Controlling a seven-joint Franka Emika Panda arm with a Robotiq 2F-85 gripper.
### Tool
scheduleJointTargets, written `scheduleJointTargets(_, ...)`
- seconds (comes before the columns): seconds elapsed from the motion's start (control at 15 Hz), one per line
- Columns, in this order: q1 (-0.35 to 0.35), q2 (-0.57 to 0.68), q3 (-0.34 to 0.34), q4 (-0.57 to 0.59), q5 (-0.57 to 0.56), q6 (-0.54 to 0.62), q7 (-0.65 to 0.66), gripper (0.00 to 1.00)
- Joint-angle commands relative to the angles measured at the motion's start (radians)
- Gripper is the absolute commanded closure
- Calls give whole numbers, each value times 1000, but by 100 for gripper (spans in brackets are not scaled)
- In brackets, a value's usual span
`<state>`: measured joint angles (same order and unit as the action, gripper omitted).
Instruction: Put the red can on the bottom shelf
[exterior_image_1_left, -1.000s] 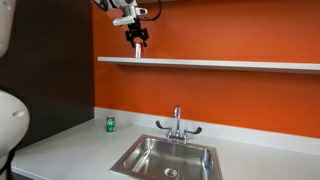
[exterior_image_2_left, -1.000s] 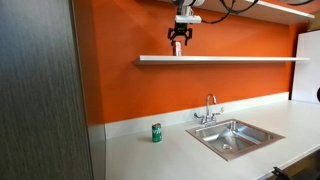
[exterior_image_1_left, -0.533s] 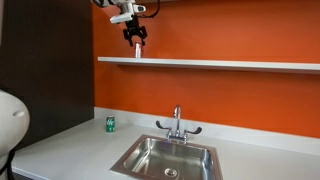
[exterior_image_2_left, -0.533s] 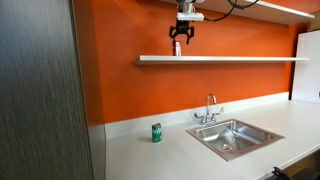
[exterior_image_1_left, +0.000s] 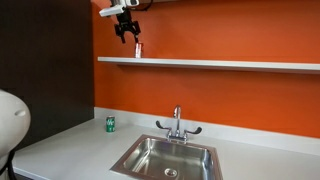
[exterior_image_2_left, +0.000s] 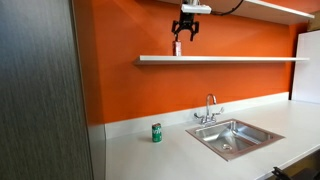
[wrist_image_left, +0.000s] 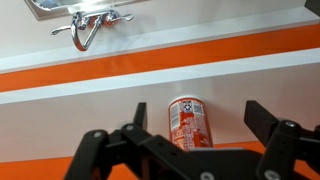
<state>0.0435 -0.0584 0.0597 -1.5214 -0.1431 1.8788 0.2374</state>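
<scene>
The red can (exterior_image_1_left: 138, 49) stands upright on the bottom shelf (exterior_image_1_left: 220, 63), the long pale shelf on the orange wall, near its end. It shows in both exterior views (exterior_image_2_left: 177, 48). My gripper (exterior_image_1_left: 124, 30) is open and empty, above the can and a little to its side, not touching it (exterior_image_2_left: 186, 31). In the wrist view the can (wrist_image_left: 186, 124) stands on the white shelf (wrist_image_left: 80, 120) between and beyond my spread fingers (wrist_image_left: 195, 108).
A green can (exterior_image_1_left: 110, 124) stands on the counter by the wall (exterior_image_2_left: 156, 132). A steel sink (exterior_image_1_left: 165, 157) with a faucet (exterior_image_1_left: 177, 122) is set in the counter (exterior_image_2_left: 235, 137). A higher shelf edge (exterior_image_2_left: 280, 8) runs above the arm.
My gripper has moved sideways away from the red can. The can stays upright on the shelf.
</scene>
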Motion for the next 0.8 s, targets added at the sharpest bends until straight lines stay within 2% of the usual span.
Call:
scheduleJointTargets(0.0,12,-178,6,-210,21,38,13,0)
scheduleJointTargets(0.4,18,-393,23,-452,67,42,0,0)
scheduleJointTargets(0.73,14,-523,21,-659,123,62,-10,0)
